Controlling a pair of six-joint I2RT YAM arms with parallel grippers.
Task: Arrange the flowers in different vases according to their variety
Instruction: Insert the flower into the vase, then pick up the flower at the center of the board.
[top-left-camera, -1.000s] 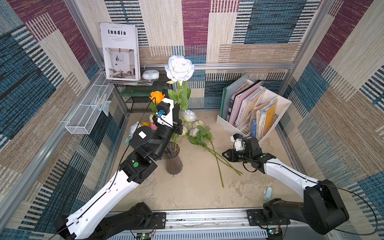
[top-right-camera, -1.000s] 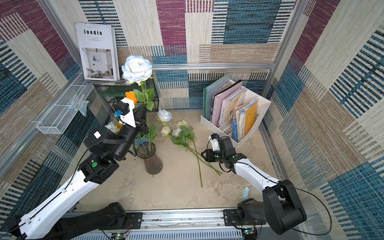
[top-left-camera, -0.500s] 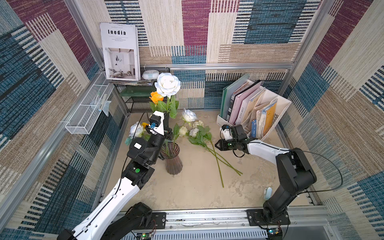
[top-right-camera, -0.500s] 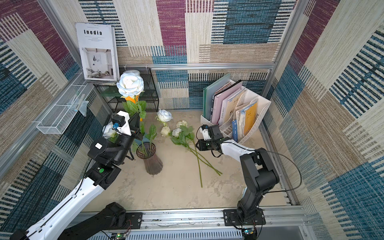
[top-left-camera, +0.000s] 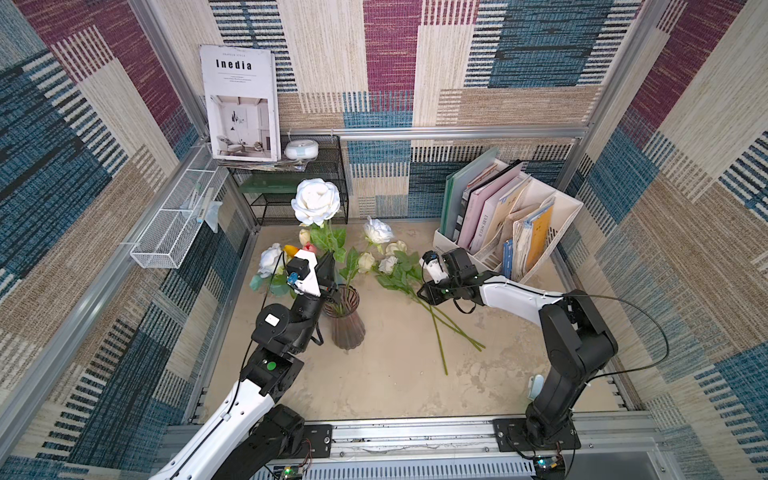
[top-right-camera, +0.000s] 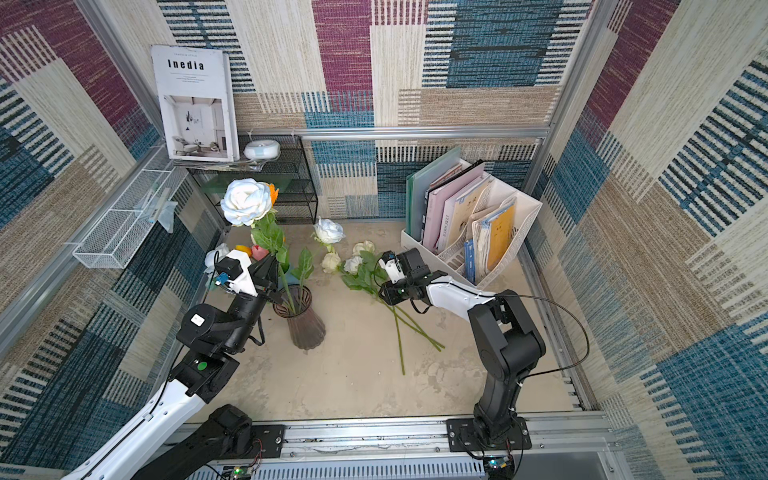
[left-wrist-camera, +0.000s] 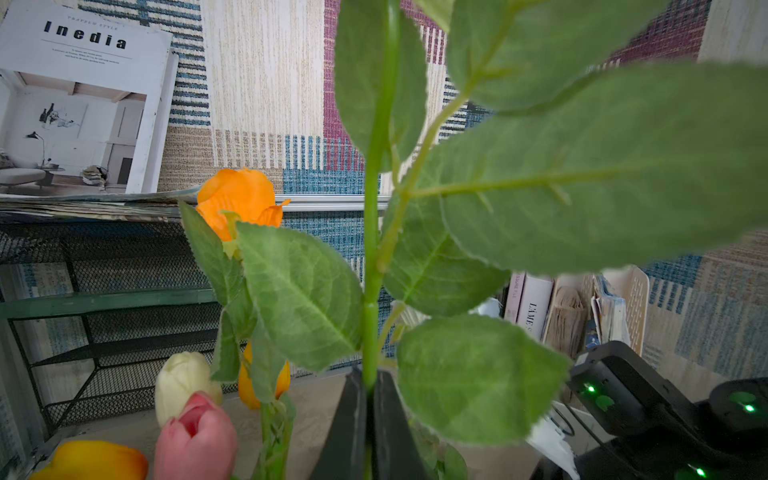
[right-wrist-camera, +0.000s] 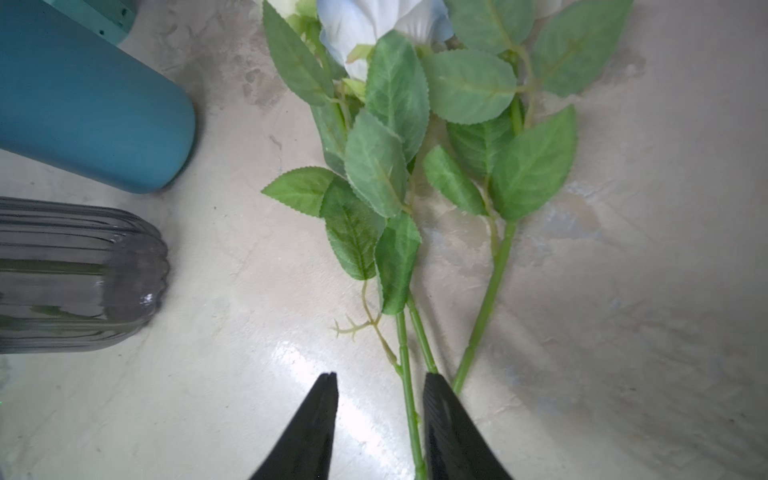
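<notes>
Glass vase (right-wrist-camera: 79, 274) glossy; blue vase (right-wrist-camera: 83, 104) matt.

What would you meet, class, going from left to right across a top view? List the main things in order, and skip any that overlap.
white wire basket → purple ribbed vase → loose roses lying on the floor → white file rack
</notes>
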